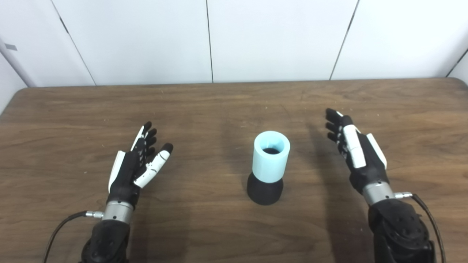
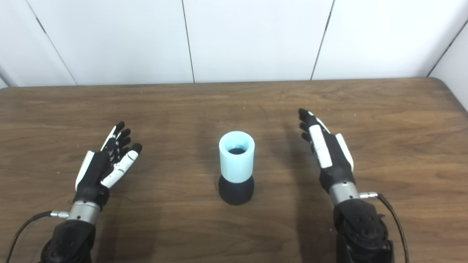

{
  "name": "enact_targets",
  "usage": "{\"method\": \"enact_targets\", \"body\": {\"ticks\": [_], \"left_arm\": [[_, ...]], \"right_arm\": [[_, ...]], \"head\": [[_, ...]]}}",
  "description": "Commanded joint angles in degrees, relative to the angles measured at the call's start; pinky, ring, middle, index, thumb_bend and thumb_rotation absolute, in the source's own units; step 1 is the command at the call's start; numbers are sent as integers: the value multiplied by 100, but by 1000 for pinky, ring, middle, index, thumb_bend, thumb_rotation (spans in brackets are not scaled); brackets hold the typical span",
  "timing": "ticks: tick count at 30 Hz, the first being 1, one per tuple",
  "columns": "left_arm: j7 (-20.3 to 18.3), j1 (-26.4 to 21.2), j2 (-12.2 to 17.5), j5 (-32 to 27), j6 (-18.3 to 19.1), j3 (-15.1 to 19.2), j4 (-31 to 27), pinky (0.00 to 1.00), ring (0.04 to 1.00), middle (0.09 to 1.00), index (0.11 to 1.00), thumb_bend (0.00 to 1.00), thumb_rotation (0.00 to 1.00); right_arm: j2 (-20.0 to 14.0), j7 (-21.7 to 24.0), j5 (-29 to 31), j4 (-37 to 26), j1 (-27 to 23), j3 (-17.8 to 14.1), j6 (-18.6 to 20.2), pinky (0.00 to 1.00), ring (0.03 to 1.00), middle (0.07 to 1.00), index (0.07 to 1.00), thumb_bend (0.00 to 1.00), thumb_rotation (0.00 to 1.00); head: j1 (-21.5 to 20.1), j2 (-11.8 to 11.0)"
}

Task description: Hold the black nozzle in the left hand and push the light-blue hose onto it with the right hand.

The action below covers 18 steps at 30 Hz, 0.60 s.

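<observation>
Standing hose [image 1: 271, 157] already caps nozzle [image 1: 265, 190]; looks light, stiff. Your left hand [image 1: 137, 164] and right hand [image 1: 356, 151] flank it, spread, empty; grip nozzle's base.

No readable text, labels, brands, numbers or signs anywhere: nothing printed on either hand, on the objects between them, or on the surfaces around and beyond them.
</observation>
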Motion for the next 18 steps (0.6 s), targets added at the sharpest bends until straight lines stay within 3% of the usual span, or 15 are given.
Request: {"method": "enact_targets", "body": {"ticks": [1,7,18], "left_arm": [[68,-95,28,-79,-75,38,-202,922,952,954,988,388,592],[32,-44,39,-300,-28,95,-398,933,961,960,991,381,591],[-16,21,113,-436,-62,35,-396,964,987,982,1000,371,600]], "right_arm": [[-31,-92,155,-235,-100,-17,-86,952,949,939,905,356,1000],[-117,-291,12,-225,-22,55,-137,951,946,927,910,375,1000],[-302,-465,-56,15,138,189,-543,919,934,921,911,377,1000]], "head": [[5,-11],[66,-280],[75,-555]]}}
